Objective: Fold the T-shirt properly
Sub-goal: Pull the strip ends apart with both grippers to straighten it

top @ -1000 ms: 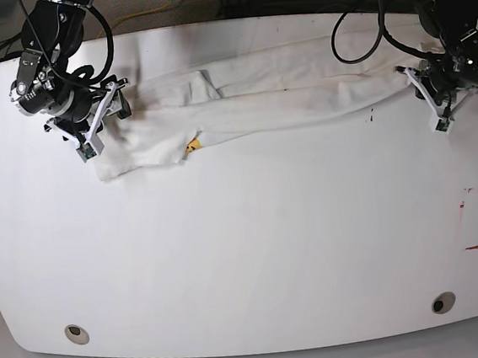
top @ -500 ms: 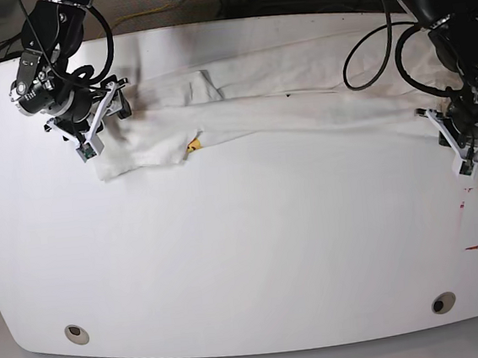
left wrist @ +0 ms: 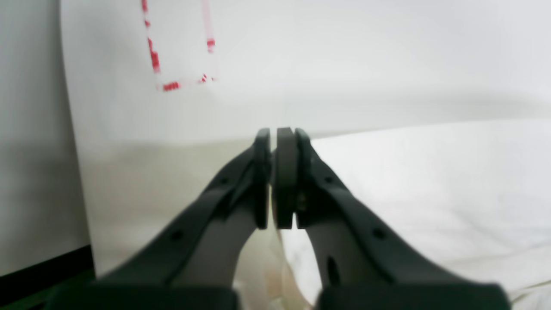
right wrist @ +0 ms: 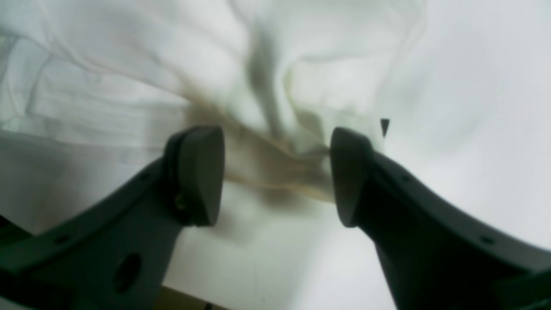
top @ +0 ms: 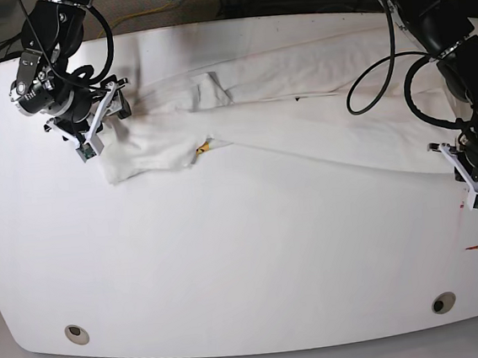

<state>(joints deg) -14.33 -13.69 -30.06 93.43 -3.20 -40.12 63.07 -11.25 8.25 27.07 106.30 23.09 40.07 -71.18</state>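
You've got 1 T-shirt [top: 300, 105], stretched across the far half of 1 white surface [top: 247, 263]. 2 arms in base view, 1 per side, so 2 grippers: left gripper [top: 473, 183] at the right edge, right gripper [top: 102, 120] far left. 2 round holes near edge: 1 left [top: 77, 333], 1 right [top: 442, 302]. 1 red dashed rectangle [top: 476, 222] on the right, partly hidden. 1 small yellow-orange bit of print [top: 205, 147] showing on the shirt.

White table [top: 248, 271] with red markings

A dashed red rectangle [top: 474, 228] sits near one edge; two round holes [top: 77, 333] mark the near corners.
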